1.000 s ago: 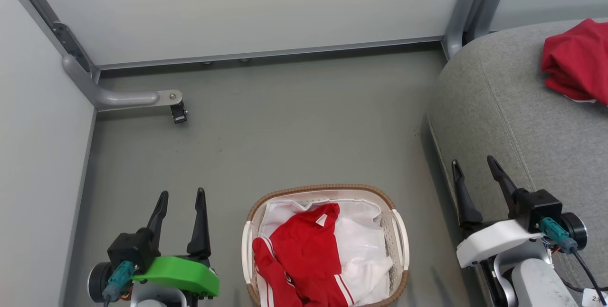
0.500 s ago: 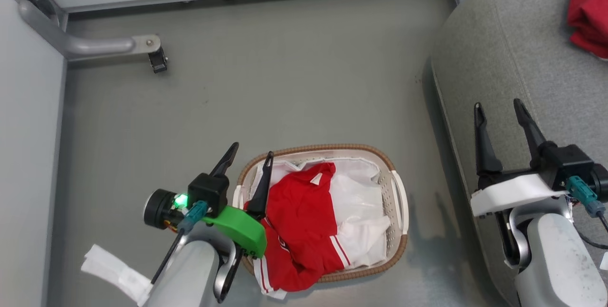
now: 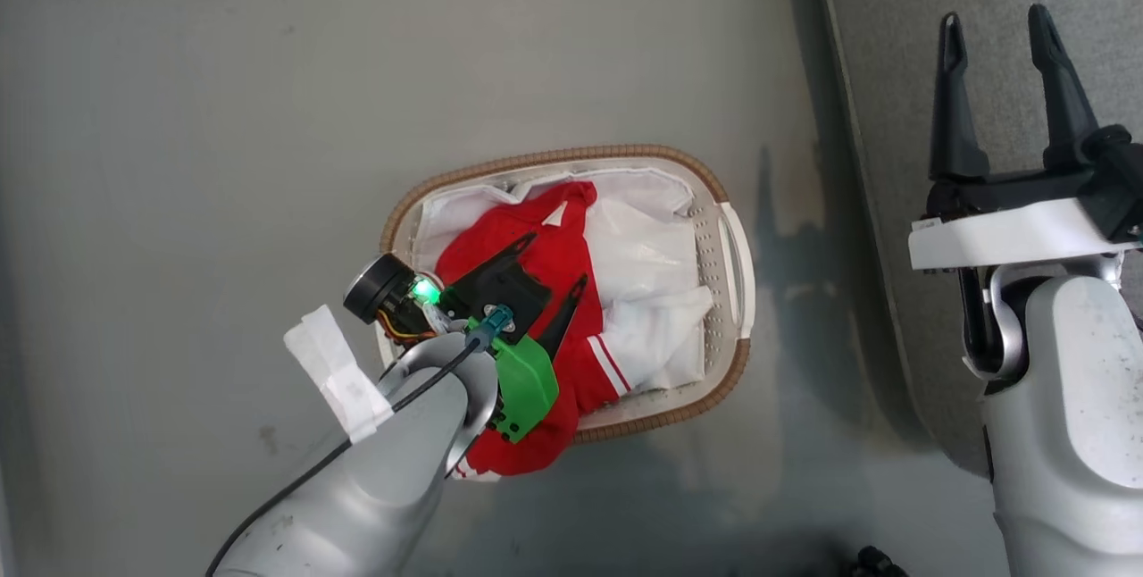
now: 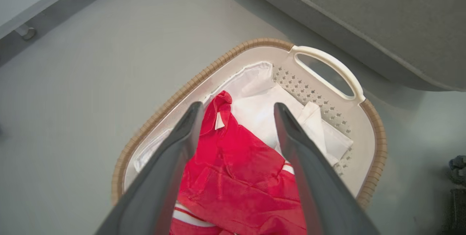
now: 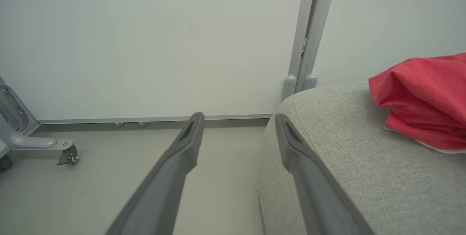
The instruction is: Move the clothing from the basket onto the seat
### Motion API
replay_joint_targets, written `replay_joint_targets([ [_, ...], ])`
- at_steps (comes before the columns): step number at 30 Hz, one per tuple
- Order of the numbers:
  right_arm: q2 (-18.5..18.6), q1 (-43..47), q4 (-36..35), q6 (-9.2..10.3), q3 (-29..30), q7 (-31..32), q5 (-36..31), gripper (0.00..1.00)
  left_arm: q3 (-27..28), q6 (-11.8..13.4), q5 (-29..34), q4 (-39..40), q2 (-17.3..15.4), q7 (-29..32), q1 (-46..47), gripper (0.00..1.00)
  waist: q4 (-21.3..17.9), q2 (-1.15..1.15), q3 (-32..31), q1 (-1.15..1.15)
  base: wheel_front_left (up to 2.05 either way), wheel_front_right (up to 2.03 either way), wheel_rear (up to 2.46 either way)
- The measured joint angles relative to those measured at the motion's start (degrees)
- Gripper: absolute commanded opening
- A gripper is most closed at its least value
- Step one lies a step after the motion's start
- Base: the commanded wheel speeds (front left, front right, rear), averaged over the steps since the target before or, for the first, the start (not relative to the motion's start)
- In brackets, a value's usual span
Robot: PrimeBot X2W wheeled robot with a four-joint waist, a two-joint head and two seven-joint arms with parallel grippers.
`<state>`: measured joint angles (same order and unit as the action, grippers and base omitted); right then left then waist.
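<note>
Hanging above the basket (image 3: 738, 264), the left tool (image 3: 559, 257) gapes over the clothing (image 3: 564, 224).

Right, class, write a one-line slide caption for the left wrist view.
Open left jaws aimed at the red clothing lying in the white basket, grey seat close behind.

Floor (image 3: 223, 157): grey, smooth, lightly scuffed.
On it:
- One oval basket (image 3: 616, 150), upright, near the seat (image 3: 893, 41) but apart, with a strip of bare floor between them.
- The seat itself, grey fabric, to the right.
- One partition foot with caster (image 5: 69, 156), by the wall.

On the seat: one bunched red cloth (image 5: 422, 100).
</note>
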<state>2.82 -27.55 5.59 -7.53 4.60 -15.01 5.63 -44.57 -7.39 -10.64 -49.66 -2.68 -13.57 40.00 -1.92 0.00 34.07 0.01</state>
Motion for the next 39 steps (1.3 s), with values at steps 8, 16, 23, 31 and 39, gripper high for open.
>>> replay_joint_targets([
  [8, 0.0, -3.1, -2.6, 0.0, -0.6, 0.0, 2.1, 1.0, -5.7, 0.0, -2.8, -8.1, 0.0, 0.6, 7.9, 1.0, -3.2, 0.0, 9.1, 0.0, 0.0, 0.0, 0.0],
  [16, 0.0, -5.4, -4.0, 0.0, -1.1, 0.0, 3.7, 1.0, -15.5, 0.0, -8.2, -10.9, 0.0, 4.1, 10.1, 1.0, -6.6, 0.0, 16.0, 0.0, 0.0, 0.0, 0.0],
  [23, 0.0, -6.0, -4.2, 0.0, -1.5, 0.0, 4.9, 1.0, -25.0, -0.1, -16.6, -8.7, -2.5, 7.6, 11.5, 1.0, -9.1, 0.0, 19.8, 0.0, 0.0, 0.0, 0.0],
  [31, 0.0, -6.9, -5.7, 0.0, -2.7, 0.0, 5.7, 1.0, -27.5, -0.2, -19.1, -12.0, -4.1, 10.6, 15.2, 1.0, -10.9, 0.0, 22.8, 0.0, 0.0, 0.0, 0.0],
  [39, 0.0, -7.1, -6.0, 0.0, -3.2, -0.1, 6.1, 1.0, -28.4, -0.1, -20.8, -12.9, -4.2, 14.6, 15.9, 0.24, -12.0, 0.0, 23.6, 0.0, 0.0, 0.0, 0.0],
])
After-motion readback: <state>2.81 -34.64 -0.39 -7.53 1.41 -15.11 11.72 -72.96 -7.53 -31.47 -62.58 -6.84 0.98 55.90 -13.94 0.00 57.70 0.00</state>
